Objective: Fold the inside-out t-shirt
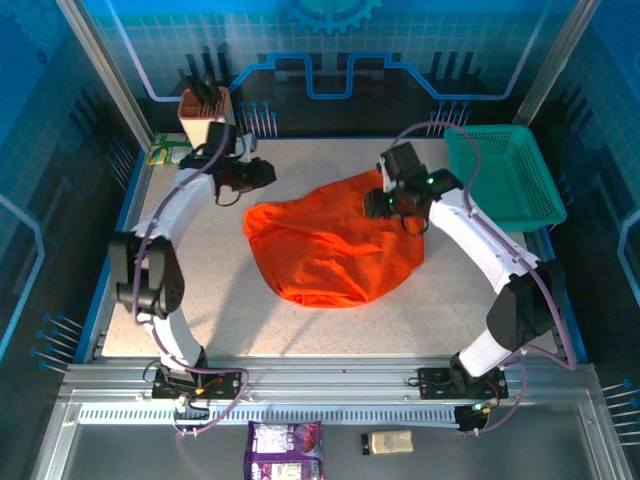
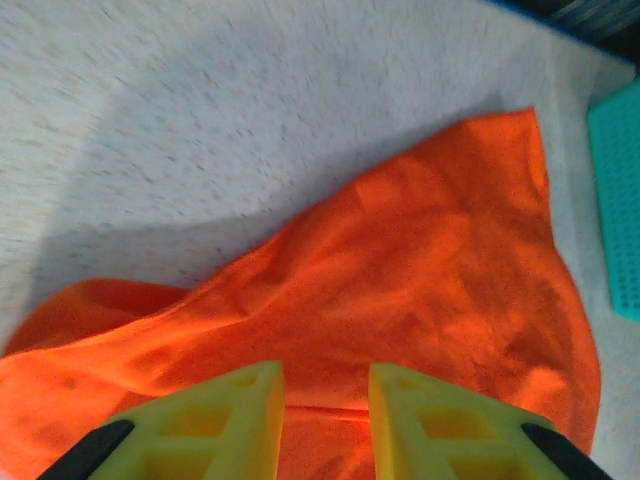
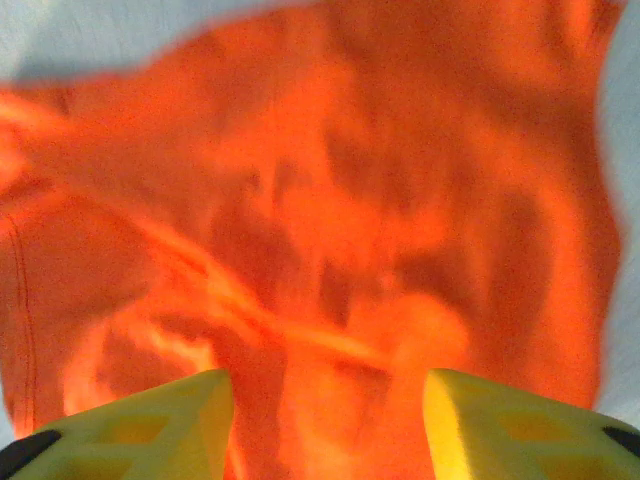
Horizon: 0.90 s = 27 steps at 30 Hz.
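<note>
Top view: inside-out t-shirt (image 1: 335, 250) heaped mid-tabletop (image 1: 230, 320), long axis roughly 10 to 4 o'clock. Right gripper (image 1: 385, 203) is over its 1 o'clock edge and nearer; left gripper (image 1: 258, 177) is just off the 10 o'clock corner. Left wrist: jaws slightly parted, empty; cloth beneath, running toward 1 o'clock. Right wrist: jaws spread wide, empty; cloth directly below and ahead.

Left arm (image 1: 172, 215) reached forward, bowed outward at elbow. Left gripper (image 1: 255, 177) pointed inward to right, yellow fingers (image 2: 215, 420) narrowly apart, nothing pinched. Right arm (image 1: 478, 240) mirrored it. Right gripper (image 1: 383, 203) faced left, fingers (image 3: 500, 420) wider apart, empty.
</note>
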Motion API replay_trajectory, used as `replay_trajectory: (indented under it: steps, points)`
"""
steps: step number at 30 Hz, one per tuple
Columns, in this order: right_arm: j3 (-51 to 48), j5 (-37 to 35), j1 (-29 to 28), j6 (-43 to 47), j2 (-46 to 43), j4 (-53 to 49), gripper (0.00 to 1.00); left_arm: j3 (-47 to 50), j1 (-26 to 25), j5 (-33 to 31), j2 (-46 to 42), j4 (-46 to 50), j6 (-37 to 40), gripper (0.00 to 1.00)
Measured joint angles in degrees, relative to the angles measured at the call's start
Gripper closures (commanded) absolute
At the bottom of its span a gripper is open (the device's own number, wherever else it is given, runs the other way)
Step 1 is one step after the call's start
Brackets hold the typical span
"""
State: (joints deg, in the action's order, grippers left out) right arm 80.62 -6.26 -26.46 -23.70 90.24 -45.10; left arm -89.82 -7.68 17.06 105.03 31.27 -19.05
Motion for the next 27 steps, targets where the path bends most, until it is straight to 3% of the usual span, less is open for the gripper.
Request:
replay_trajectory:
  steps: [5,11,15,21,27]
  points:
    - [-16.0,5.42,-2.01,-5.81,-0.55,6.01,0.18,-4.9,-3.32,1.01,12.13,1.44,0.63,0.72]
    - [-22.64,8.61,-0.57,-9.57,2.51,12.92,0.15,-6.58,-2.99,-0.26,19.3,4.15,2.19,0.73]
    - [-22.34,10.73,3.93,-9.73,7.48,17.88,0.16,-4.28,-1.05,-0.94,19.1,3.89,2.71,0.73]
    - [-12.04,12.96,9.97,-7.32,16.65,19.98,0.18,8.09,0.87,-0.66,13.75,0.68,2.51,0.73]
    - [8.7,16.24,11.5,-2.56,31.39,19.17,0.2,24.9,-0.37,0.79,2.69,-3.96,-0.37,0.72]
